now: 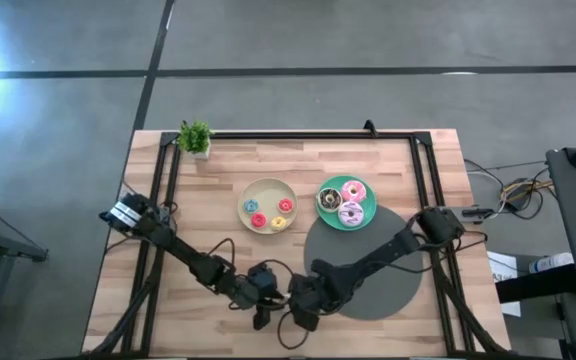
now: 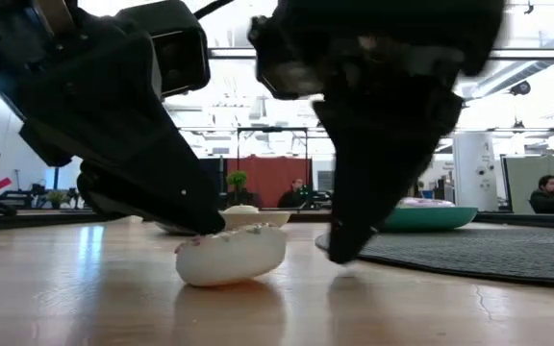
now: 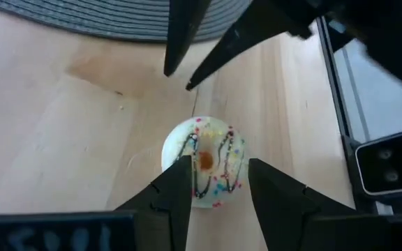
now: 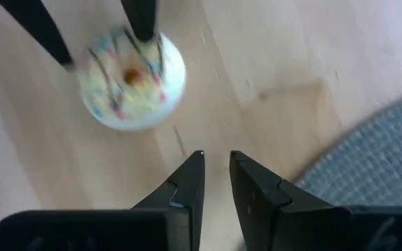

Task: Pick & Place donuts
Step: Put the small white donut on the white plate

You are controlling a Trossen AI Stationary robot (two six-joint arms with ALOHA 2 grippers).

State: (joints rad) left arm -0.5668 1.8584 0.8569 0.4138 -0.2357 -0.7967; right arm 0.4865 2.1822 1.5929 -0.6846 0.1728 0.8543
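Wooden surface (image 1: 218, 185), light planks, with a black frame round its edge, a small potted plant (image 1: 195, 138) at a far corner and a grey round mat (image 1: 388, 285) toward the near right. 2 plates sit mid-surface: beige plate (image 1: 251, 190) carrying several small donuts (image 1: 270, 213), teal plate (image 1: 326, 213) just beside it carrying 3 larger donuts (image 1: 351, 201); both plates lie well apart from the arms, probably as the sorted stock of the task. Both arms reach low to the near edge and meet there. White sprinkled donut (image 3: 204, 162) lies flat on bare wood just off the mat's edge, icing and dark squiggles facing up, small brown centre dimple pointing straight up; being round it has no long axis to speak of, its ring axis vertical, and in the low view it sits squat on its underside. Left end effector (image 3: 218, 183) hangs over it with fingers spread, 1 finger at either side of the donut near its rim; whether the pads touch it I cannot tell. That straddle looks like a set-up for a sideways pinch across the donut's width. Right end effector (image 4: 216, 174) stands just beside the donut, fingers drawn close together with a narrow gap, nothing between them, tips pointed down at the wood near the mat; judged to be waiting or steadying, not gripping.
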